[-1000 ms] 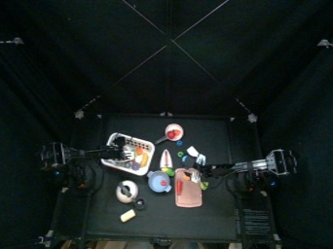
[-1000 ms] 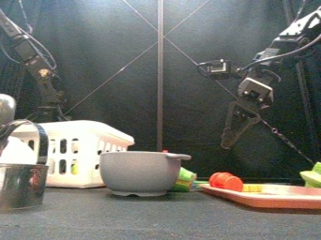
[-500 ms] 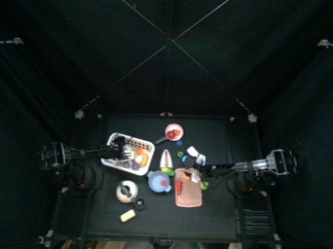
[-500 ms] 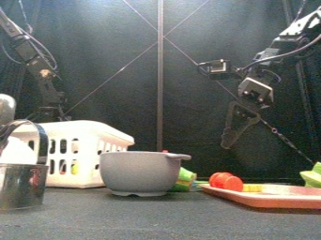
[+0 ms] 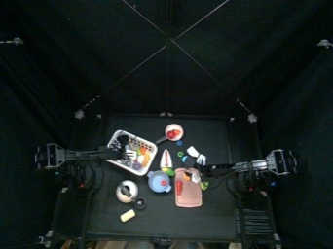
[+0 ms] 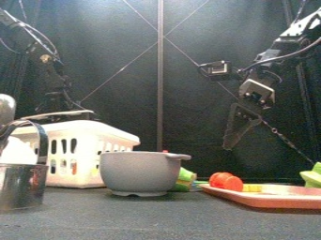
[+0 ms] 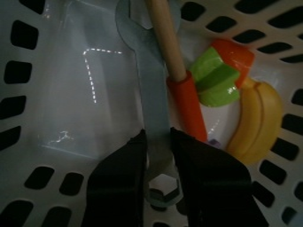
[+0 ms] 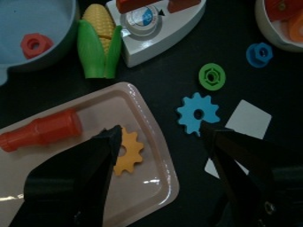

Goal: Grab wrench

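**Left jaws close around the wrench in the basket**

Seen from above, the left arm reaches in from the left over the white basket, while the right arm rests at the table's right side beside the pink tray.

From the front, the basket stands at the left behind a metal cup, with a grey bowl in the middle; the wrench itself cannot be made out there.

At the left wrist, the left gripper is down inside the basket, its jaws set on either side of the wrench, whose grey shaft runs up between them beside a banana. They look pinched on it, though a firm hold cannot be confirmed.

At the right wrist, the right gripper hangs spread and empty above the tray.

Judged so, the reach is done; securing the grip and lifting remain.
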You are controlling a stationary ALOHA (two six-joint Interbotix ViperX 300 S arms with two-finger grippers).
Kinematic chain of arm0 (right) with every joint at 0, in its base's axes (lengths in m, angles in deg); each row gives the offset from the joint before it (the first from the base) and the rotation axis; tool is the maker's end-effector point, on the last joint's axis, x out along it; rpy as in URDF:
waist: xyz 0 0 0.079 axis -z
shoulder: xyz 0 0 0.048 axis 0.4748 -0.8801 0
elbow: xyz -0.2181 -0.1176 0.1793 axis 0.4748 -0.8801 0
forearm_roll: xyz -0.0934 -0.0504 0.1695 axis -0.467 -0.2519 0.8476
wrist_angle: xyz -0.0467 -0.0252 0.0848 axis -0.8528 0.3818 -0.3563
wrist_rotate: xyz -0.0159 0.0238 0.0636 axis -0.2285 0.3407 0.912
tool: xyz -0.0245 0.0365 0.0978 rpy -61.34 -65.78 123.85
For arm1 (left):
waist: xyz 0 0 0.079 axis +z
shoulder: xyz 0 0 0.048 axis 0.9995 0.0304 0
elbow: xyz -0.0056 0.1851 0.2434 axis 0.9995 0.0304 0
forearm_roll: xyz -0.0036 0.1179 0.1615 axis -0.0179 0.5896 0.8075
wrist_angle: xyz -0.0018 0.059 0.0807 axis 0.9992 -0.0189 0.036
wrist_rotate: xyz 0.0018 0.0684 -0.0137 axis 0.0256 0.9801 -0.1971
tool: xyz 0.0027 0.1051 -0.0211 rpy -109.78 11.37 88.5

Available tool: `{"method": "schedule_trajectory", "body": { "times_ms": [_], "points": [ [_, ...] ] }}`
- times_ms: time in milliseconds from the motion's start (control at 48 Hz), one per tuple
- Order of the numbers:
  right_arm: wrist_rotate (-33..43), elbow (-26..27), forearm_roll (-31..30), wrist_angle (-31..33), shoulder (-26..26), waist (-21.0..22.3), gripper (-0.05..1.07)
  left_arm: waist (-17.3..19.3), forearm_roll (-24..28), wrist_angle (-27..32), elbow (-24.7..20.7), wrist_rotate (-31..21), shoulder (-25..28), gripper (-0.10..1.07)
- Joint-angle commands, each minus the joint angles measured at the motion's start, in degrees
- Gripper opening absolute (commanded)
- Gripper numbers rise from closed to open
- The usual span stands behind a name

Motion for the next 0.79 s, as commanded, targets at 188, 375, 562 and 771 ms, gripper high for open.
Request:
{"method": "schedule_trajectory", "body": {
  "times_ms": [188,375,562,771],
  "points": [
    [-0.09,0.70,-0.18,-0.18,1.41,0.18,1.00,-2.11,0.79,2.20,-1.32,-0.26,-4.83,0.53],
    [-0.09,0.70,-0.18,-0.18,1.41,0.18,1.00,-3.16,1.58,2.99,-0.88,-0.18,-8.09,0.53],
    [-0.09,0.62,-0.18,-0.18,1.41,0.18,1.00,-3.43,1.67,5.36,-0.26,-0.18,-11.87,0.53],
    [-0.18,0.62,-0.18,-0.18,1.41,0.18,1.00,-5.27,3.34,6.77,0.26,-0.26,-16.17,0.53]
  ]
}}
